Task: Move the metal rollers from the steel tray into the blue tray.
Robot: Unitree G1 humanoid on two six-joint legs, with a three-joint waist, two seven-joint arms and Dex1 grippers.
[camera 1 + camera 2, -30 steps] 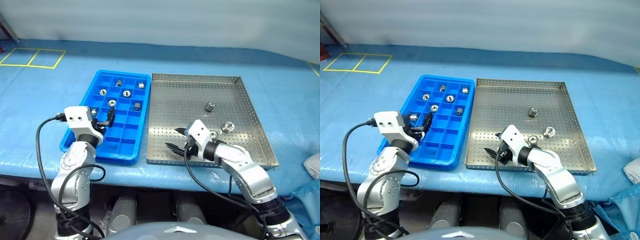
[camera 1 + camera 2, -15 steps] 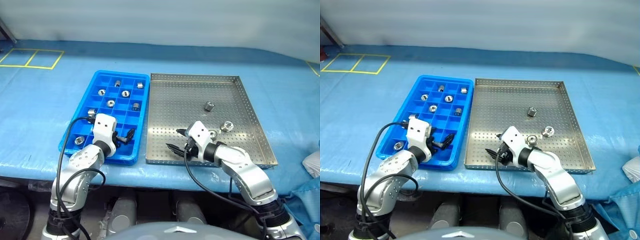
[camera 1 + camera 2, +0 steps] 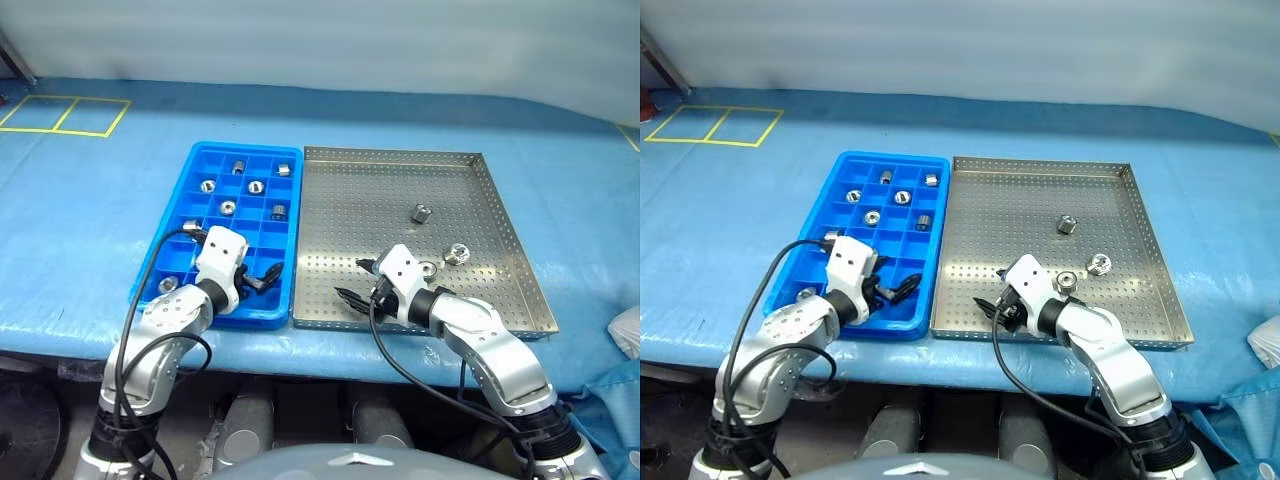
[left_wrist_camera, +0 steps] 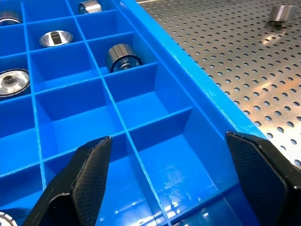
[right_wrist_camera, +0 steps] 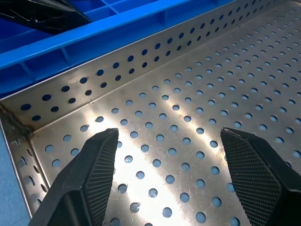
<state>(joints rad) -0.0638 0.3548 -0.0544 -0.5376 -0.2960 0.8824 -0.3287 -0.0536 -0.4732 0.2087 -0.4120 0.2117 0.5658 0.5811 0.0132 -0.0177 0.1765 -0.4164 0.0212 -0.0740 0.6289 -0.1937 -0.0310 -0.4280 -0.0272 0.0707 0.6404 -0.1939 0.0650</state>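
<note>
1. On a blue-covered tabletop (image 3: pixel 90 200), the blue tray (image 3: pixel 292 165) lies just beside the steel tray (image 3: pixel 510 240), their long rims nearly touching
2. Three rollers are left on the steel tray's perforated floor: one (image 3: pixel 421 212) alone toward the middle, one (image 3: pixel 457 254) nearer the right rim, and one (image 3: pixel 428 268) close beside the right arm's white wrist housing
3. Several more rollers (image 3: pixel 228 207) already sit singly in the blue tray's square cells, mostly in the far half; the wrist view shows one (image 4: pixel 120 56) lying on its side and others standing on end
4. The left claw (image 3: pixel 262 275) hangs over the blue tray's near cells, fingers wide apart and holding nothing
5. The right claw (image 3: pixel 357 281) hovers low over the steel tray's near left corner, fingers also spread, nothing between them, well short of the nearest roller
6. The rollers look like hard, polished steel: small, dense for their size and rigid, but slick, and apt to roll if tipped onto their curved side
7. The safest hold is probably across the round wall of an upright roller, fingers low and square to it so it does not squirt out
8. The job looks more than half done, with three pieces still to carry across
</note>
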